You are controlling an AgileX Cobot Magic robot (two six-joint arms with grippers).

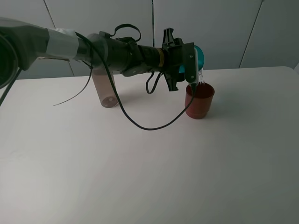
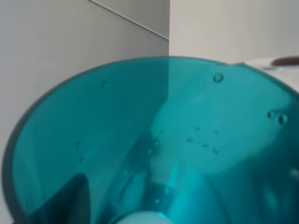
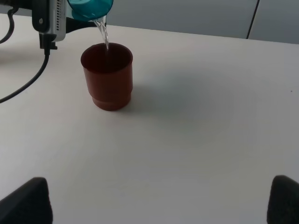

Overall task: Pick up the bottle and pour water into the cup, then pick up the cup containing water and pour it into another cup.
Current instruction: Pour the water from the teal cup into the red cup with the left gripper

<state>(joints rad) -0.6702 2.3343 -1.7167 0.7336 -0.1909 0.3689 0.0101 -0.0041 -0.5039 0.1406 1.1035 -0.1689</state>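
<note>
Cup (image 1: 200,56): smooth translucent teal plastic.

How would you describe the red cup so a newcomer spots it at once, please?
On the white table, follow the arm from the left to its claw, which tips a teal tumbler. Directly below stands the red cup, catching the water stream. Unlike the tall clear bottle further left, it is opaque, squat and stepped near its base.

On table (image 1: 140,177), upright cup (image 1: 200,101) just below tipped cup (image 1: 200,56), bottle (image 1: 103,91) well to left
</note>
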